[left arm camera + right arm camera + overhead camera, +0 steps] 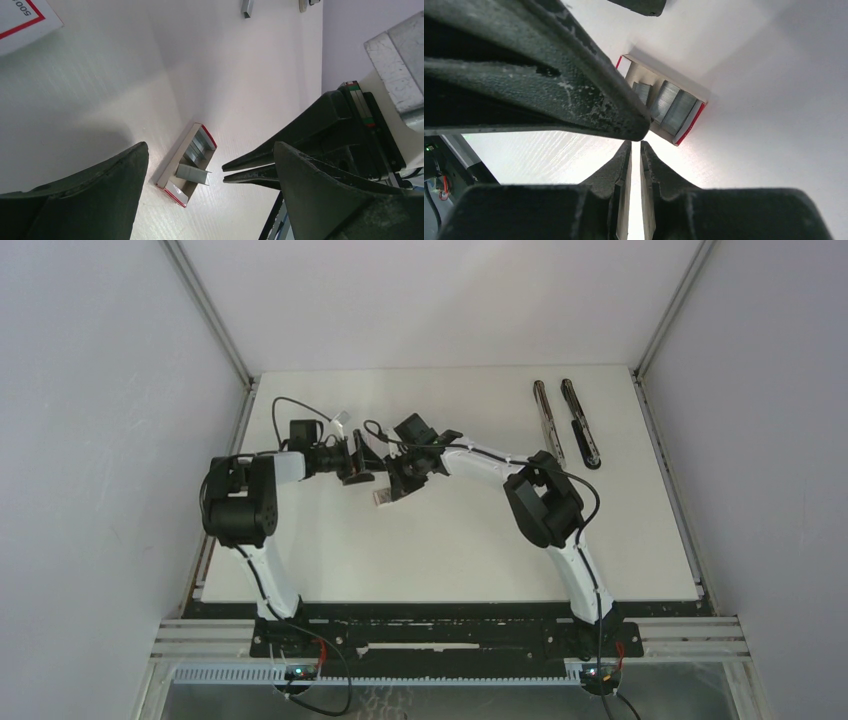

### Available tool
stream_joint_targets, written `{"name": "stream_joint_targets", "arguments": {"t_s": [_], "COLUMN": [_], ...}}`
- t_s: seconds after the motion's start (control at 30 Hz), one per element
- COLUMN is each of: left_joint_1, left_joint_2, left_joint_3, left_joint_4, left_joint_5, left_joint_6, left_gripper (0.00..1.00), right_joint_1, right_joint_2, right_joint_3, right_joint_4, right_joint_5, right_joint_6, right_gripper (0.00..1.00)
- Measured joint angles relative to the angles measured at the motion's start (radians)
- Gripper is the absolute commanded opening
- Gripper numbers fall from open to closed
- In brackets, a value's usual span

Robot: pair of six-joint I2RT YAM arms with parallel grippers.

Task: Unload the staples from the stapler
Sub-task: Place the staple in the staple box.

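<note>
The stapler (580, 425) lies opened out at the far right of the table, its metal half (548, 422) beside the black one, far from both grippers. Several grey strips of staples (200, 147) sit in a small red-edged tray (170, 167), and one strip (194, 173) leans tilted at its open side. My left gripper (210, 146) hangs wide open above the tray, holding nothing. My right gripper (635, 146) is shut to a thin slit with nothing in it, its tips (235, 171) just beside the tilted strip. The tray (696, 115) and the staples (670, 104) lie just beyond those tips.
A white, red-bordered box piece (20, 17) lies to the far left of the tray, seen as a white scrap (340, 423) from above. A short grey staple strip (247, 7) lies alone further out. The two arms crowd each other over the table's left middle.
</note>
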Motion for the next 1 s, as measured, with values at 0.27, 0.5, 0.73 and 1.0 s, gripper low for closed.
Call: {"name": "stream_joint_targets", "arguments": {"t_s": [0.27, 0.5, 0.73, 1.0], "left_joint_1": [-0.012, -0.017, -0.018, -0.018], "left_joint_2": [0.000, 0.000, 0.000, 0.000], "left_joint_3": [-0.016, -0.020, -0.020, -0.020], "left_joint_4": [-0.013, -0.027, -0.041, -0.056], "left_joint_5": [0.016, 0.006, 0.011, 0.014], "left_joint_6": [0.004, 0.006, 0.018, 0.046], "left_gripper": [0.98, 0.98, 0.97, 0.96], "right_joint_1": [-0.001, -0.003, -0.006, -0.006], "right_joint_2": [0.035, 0.050, 0.050, 0.060], "right_joint_3": [0.001, 0.006, 0.013, 0.029], "right_joint_4": [0.008, 0.000, -0.015, -0.039], "right_joint_5": [-0.019, -0.045, -0.059, -0.060], "right_joint_6": [0.017, 0.034, 0.042, 0.060], "right_gripper": [0.11, 0.10, 0.10, 0.10]}}
